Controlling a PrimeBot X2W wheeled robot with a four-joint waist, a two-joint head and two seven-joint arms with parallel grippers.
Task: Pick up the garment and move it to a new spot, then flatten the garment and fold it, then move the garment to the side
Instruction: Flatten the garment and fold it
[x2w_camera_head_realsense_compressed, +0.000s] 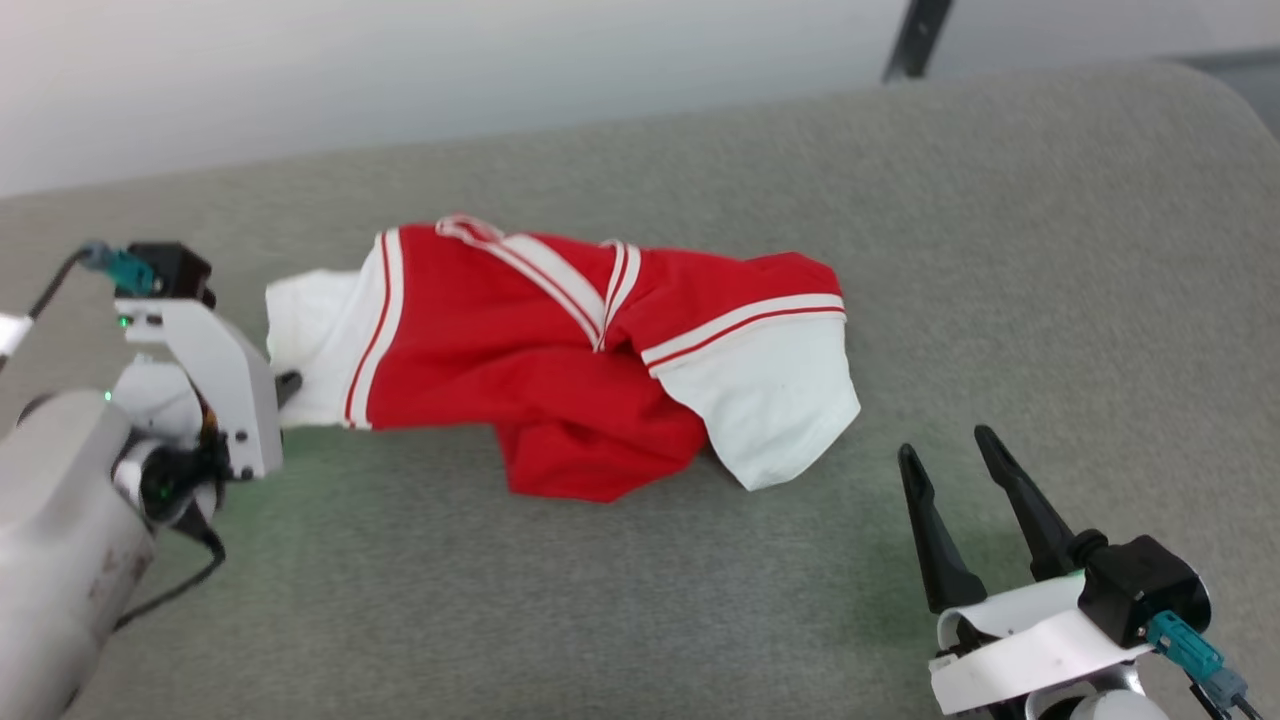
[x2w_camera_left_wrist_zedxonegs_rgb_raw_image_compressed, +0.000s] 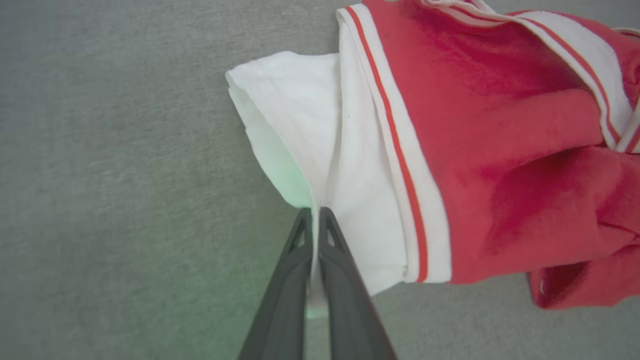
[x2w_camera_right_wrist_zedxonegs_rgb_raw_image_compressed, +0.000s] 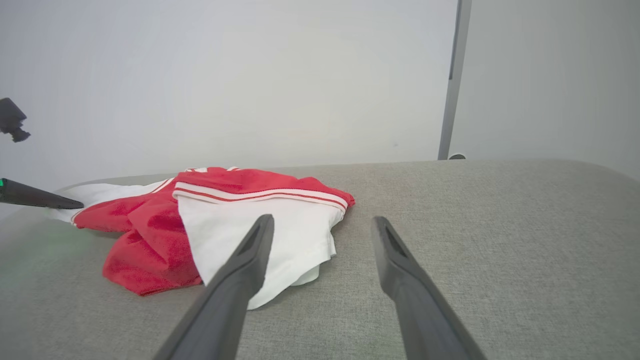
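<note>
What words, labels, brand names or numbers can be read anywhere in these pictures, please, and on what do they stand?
None can be read.
The garment shows only red and white stripes, no print or tag text.
The grey surface is plain.
The left gripper and right gripper bear no legible marking.

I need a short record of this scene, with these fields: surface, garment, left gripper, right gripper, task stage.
surface: grey fabric, slightly padded
garment: red jersey, white sleeves, crumpled, lying on the surface
left gripper: shut on the garment, pinching the edge of one white sleeve
right gripper: open, apart from the garment, near the other sleeve
task stage: gripped, not yet flattened or folded
</note>
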